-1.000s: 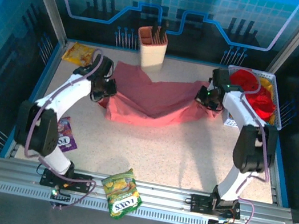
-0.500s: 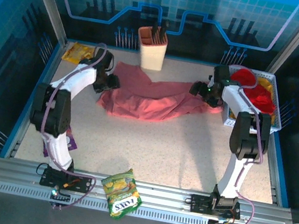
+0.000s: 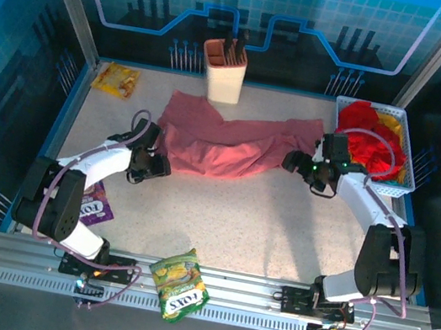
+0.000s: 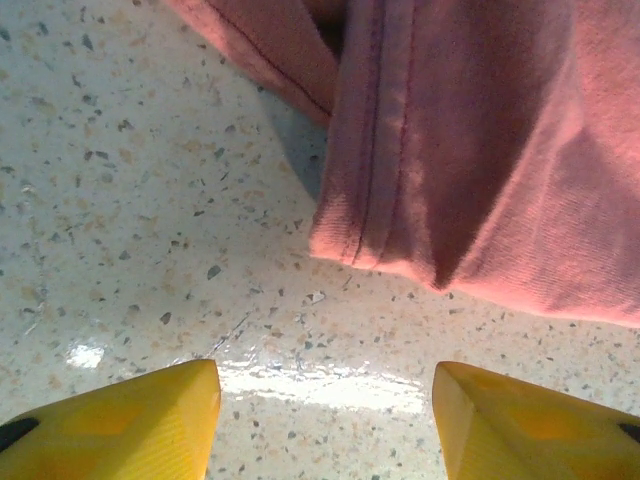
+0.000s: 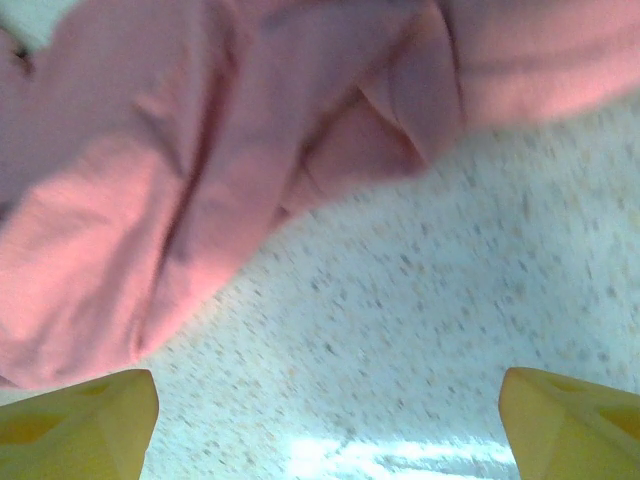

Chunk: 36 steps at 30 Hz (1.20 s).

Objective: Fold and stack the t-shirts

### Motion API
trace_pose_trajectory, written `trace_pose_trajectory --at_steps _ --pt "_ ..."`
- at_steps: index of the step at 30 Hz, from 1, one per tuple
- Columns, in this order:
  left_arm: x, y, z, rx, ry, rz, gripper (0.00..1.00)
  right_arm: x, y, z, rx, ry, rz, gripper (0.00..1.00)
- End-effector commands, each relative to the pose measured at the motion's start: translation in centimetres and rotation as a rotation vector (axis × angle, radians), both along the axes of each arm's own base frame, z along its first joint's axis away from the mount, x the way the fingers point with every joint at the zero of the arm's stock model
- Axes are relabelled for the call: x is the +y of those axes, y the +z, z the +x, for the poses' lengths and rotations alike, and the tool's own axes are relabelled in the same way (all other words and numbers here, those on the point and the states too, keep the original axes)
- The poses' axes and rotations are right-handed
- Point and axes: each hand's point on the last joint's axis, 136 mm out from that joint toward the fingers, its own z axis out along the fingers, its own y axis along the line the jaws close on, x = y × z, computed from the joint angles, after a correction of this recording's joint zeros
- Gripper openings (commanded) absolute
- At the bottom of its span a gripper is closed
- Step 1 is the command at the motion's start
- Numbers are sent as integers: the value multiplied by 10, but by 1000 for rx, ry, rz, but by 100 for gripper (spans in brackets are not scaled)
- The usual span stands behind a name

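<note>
Pink shirt (image 3: pixel 229 141) lies loosely spread across the far half of the table (image 3: pixel 236 219), rumpled rather than flat. One end is near the far edge beside the tan holder (image 3: pixel 223 71); the other reaches toward the white basket (image 3: pixel 387 188) in the far right corner. Red shirt (image 3: pixel 364 126) and yellow shirt (image 3: pixel 392 123) sit heaped in that basket (next in the queue, by my reading).

Left gripper (image 3: pixel 158 168) sits low at the pink shirt's near left corner. Its wrist view shows yellow fingers (image 4: pixel 110 420) spread wide with nothing between them and the stitched hem just beyond. Right gripper (image 3: pixel 291 162) mirrors it at the right end, fingers (image 5: pixel 80 420) also wide and empty over bare table, cloth edge ahead.

The two are likely posted at opposite ends so the shirt can be pinched and drawn flat before any fold. No fold made yet, no stack begun. Snack packet (image 3: pixel 178 283) lies at the near edge, well apart from the work.
</note>
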Motion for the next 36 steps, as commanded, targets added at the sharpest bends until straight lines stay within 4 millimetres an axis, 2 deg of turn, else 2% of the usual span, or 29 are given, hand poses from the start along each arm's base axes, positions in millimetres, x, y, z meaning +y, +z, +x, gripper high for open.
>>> trace_pose_trajectory --at_steps 1,4,8,11,17,20,23,30,33,36 --pt "-6 0 19 -73 20 -27 59 3 -8 -10 -3 -21 28 88" --pt "-11 -1 26 -86 11 -36 57 2 -18 -19 26 -19 28 88" --pt "-14 0 36 -130 9 -26 55 4 -17 -22 25 -5 35 87" --pt "-13 -6 40 -122 14 -16 50 6 -16 -22 21 0 42 87" --pt "-15 -8 40 -117 11 -18 30 6 -20 -24 28 -1 43 86" --pt "-13 1 35 -111 11 -11 14 6 -21 -25 30 -1 49 85" --pt "-14 18 28 -94 -8 -16 0 6 -22 -25 27 -3 49 85" --pt "-30 87 20 -103 -51 -112 0 6 -20 -24 26 -2 48 85" --pt "-43 116 28 -154 -74 -194 0 5 -18 -23 23 -1 41 84" --pt "-44 138 46 -184 -79 -209 0 5 -13 -23 8 -2 37 84"
